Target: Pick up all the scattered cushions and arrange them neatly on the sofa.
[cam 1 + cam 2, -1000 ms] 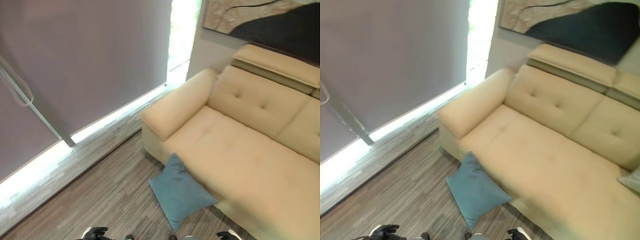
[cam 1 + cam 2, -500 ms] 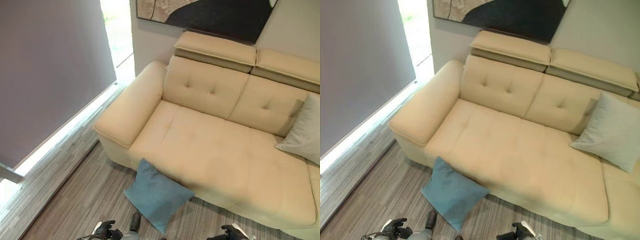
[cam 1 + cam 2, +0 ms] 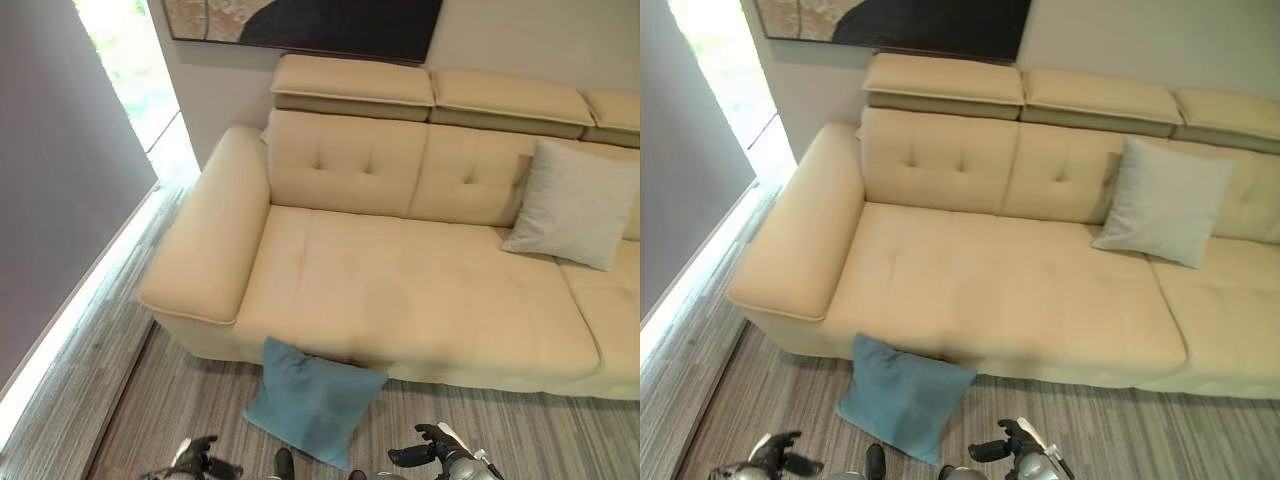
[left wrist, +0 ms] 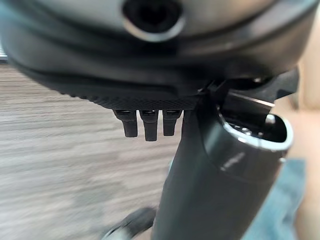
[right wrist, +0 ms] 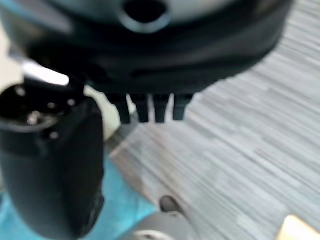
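A square teal fabric cushion [image 3: 314, 398] lies on the striped grey floor [image 3: 100, 420], one corner propped against the front of the long cream leather sofa [image 3: 390, 290]; a pale grey cushion [image 3: 575, 203] already leans against the backrest. Both hands hang low, holding nothing; the left hand [image 3: 775, 455] and right hand [image 3: 1005, 447] have loosely spread fingers, likely ready for the reach down.

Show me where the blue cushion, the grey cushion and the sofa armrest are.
Blue cushion [image 3: 312, 402]: left eye view, middle of its face, on the floor against the sofa front.
Grey cushion [image 3: 578, 204]: left eye view, middle of its face, leaning on the backrest.
Sofa armrest [image 3: 205, 240]: left eye view, top surface midway along.
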